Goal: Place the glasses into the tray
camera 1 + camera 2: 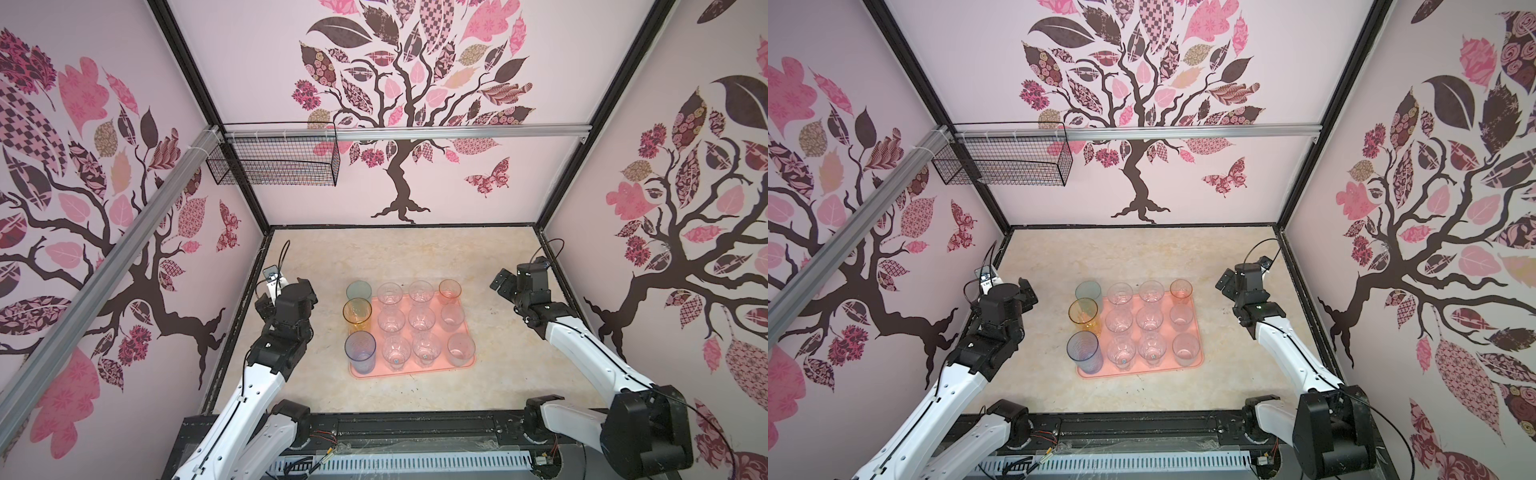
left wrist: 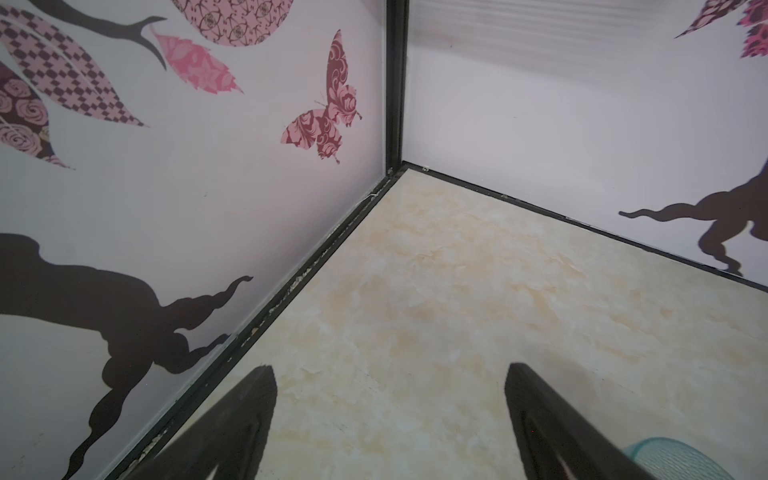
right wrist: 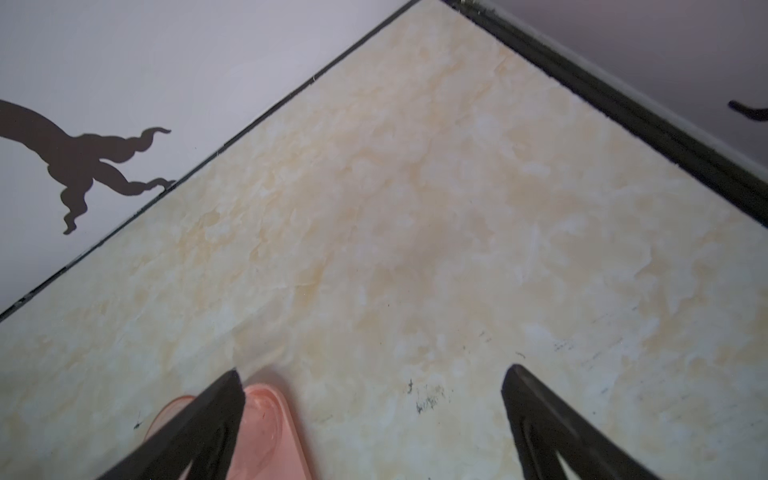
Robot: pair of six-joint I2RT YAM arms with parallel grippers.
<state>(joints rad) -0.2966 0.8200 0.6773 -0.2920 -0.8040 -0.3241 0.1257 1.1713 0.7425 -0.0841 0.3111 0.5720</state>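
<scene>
**Tumblers in a grid at the tray, both grippers clear**

The flat salmon-pink plastic tray [image 1: 415, 370], a rectangle with rounded corners and a low rim, lies at the middle of the beige marbled tabletop [image 1: 374, 257]. Twelve transparent tumblers stand upright, mouths up, in three rows of four.

- Left column, far to near: tall teal tumbler [image 1: 358, 291], tall amber tumbler [image 1: 356, 313], tall ribbed blue tumbler [image 1: 360, 351]. These line the tray's left edge. I cannot tell whether the teal base sits inside the rim.
- Far right corner: small pinkish-orange tumbler [image 1: 450, 289].
- The other eight places hold short clear tumblers [image 1: 421, 320], some of them faceted. The tray's pink shows through them.

The left gripper [image 2: 390, 368] hangs left of the tray, jaws spread with only bare tabletop between them. The right gripper [image 3: 373, 370] hangs right of the tray, jaws likewise wide and empty. A tray corner shows beside one of its fingers.
</scene>
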